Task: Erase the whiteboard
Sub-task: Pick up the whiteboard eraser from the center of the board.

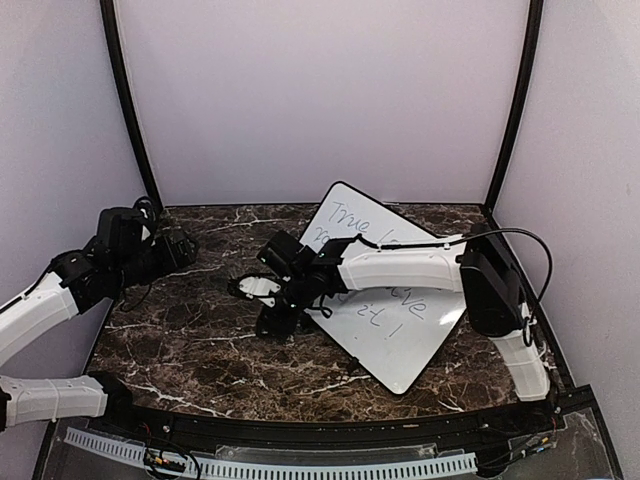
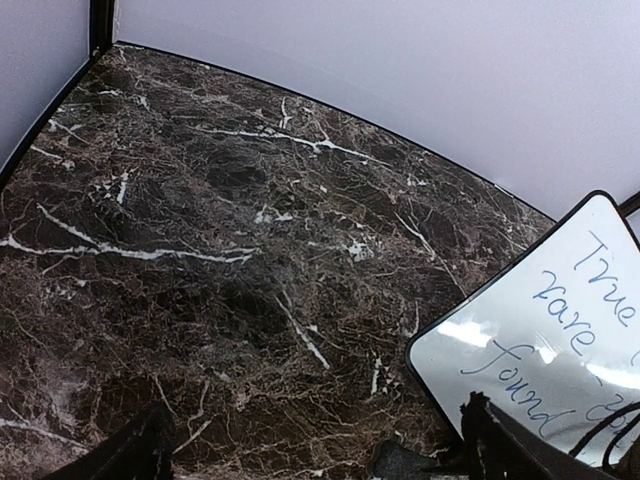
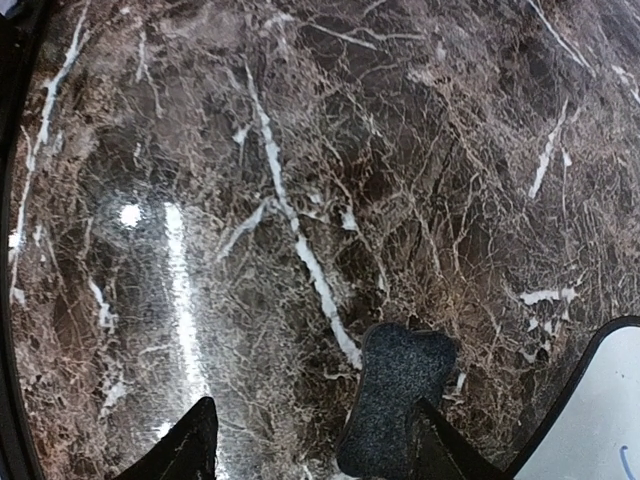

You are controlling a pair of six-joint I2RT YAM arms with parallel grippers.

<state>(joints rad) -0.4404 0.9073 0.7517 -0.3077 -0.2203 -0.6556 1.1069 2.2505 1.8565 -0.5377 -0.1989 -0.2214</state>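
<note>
The whiteboard (image 1: pixel 400 340) is laid flat on the dark marbled tabletop (image 1: pixel 180 340), right of centre. It is turned like a diamond, with one rounded corner pointed toward the back wall and another toward the near edge. A glossy white face is bordered by a thin black rim. Blue-grey handwriting is still spread across it: "True" can be read near the far corner and "it!" lower down, while the middle lines are partly hidden. From the left wrist view the board (image 2: pixel 560 340) is seen with "True", "rare" and "found" written on it.
</note>
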